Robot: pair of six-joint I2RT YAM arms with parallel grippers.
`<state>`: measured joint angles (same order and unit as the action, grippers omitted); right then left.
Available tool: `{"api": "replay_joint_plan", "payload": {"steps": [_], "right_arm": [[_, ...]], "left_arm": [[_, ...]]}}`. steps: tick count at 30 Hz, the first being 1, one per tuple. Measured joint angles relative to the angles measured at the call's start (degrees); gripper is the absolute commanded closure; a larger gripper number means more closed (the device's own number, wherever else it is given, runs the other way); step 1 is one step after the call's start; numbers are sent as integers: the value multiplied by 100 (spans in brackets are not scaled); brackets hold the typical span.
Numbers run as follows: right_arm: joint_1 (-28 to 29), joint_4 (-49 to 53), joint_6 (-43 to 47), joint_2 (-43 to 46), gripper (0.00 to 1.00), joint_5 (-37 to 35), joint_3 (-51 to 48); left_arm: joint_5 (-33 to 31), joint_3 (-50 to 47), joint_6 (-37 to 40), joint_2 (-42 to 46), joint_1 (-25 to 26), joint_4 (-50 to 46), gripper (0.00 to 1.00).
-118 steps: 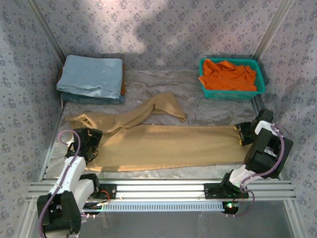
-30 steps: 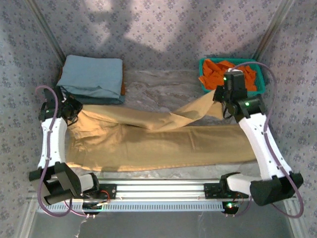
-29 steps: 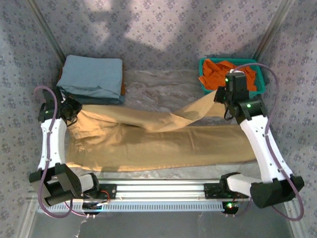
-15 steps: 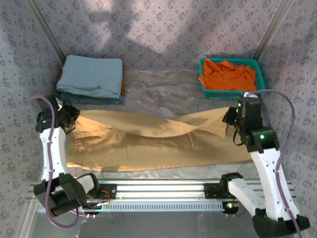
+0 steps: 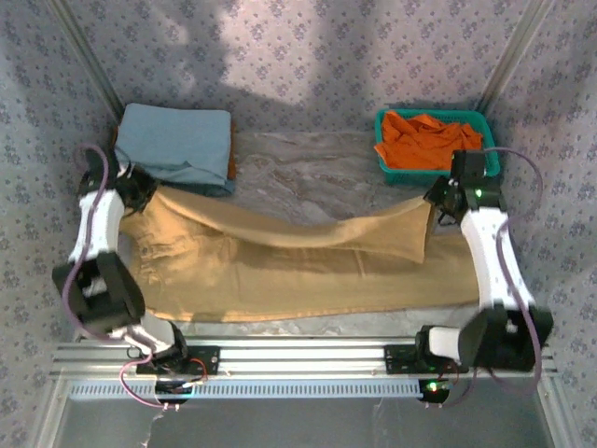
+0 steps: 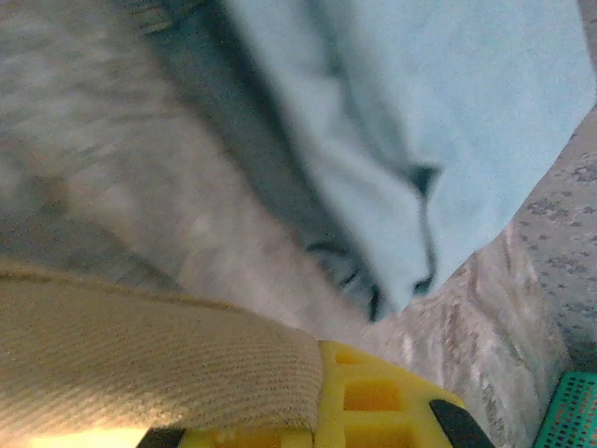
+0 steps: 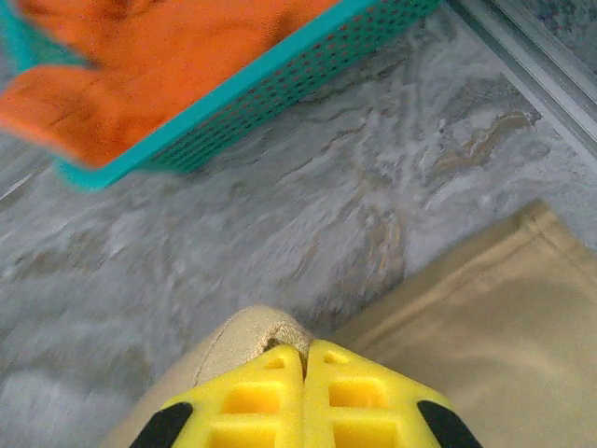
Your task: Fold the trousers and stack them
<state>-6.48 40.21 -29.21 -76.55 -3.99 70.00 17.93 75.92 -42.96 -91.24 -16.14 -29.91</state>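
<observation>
Sagging mid-span, the long tan soft-cloth trousers (image 5: 298, 275) cross the worktop (image 5: 308, 163), 9 to 3 o'clock. At 10, left claw (image 5: 140, 189) pinches waistband; at 2, right claw (image 5: 438, 201) clamps hem. Light, floppy, prob. slippy: grip seams/edges.

One pair of tan trousers (image 5: 280, 275), one stack of folded cloths, one orange garment (image 5: 427, 140), one teal basket (image 5: 438, 177).

The grey marbled counter (image 5: 317, 163) carries three things. A stack of folded cloths, light blue on top, sits at its far left corner and a teal plastic mesh basket (image 5: 429, 175) at the far right. Long tan soft-cloth trousers (image 5: 308, 275) lie spread across the near half, waist to the left.
</observation>
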Motion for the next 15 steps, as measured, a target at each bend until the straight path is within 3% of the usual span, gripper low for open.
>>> {"api": "replay_joint_plan", "payload": {"steps": [1, 3, 4, 6, 7, 9, 12, 15], "right_arm": [[-166, -52, -39, -411, 100, 90, 168], [-391, -153, -105, -1060, 100, 221, 437], [-459, -197, -133, -1309, 100, 275, 531], [-507, -262, -149, -1655, 94, 367, 632], [-503, -297, -151, -1768, 88, 422, 636], [-485, -315, -166, -1878, 60, 496, 638], [-446, -315, -149, -1886, 55, 529, 708], [-319, -339, -153, -1698, 49, 400, 710]], "left_arm": [[39, 476, 37, -505, 105, -20, 96], [136, 1228, 101, -1274, 260, -74, 46], [223, 1633, 136, -1685, 330, -92, 28], [343, 2149, 201, -2253, 431, -122, 7], [382, 2275, 251, -2446, 472, -144, 1], [417, 2232, 310, -2538, 531, -190, 0], [404, 1744, 308, -2240, 566, -81, 0], [136, 688, 308, -1303, 680, 11, 0]]}}
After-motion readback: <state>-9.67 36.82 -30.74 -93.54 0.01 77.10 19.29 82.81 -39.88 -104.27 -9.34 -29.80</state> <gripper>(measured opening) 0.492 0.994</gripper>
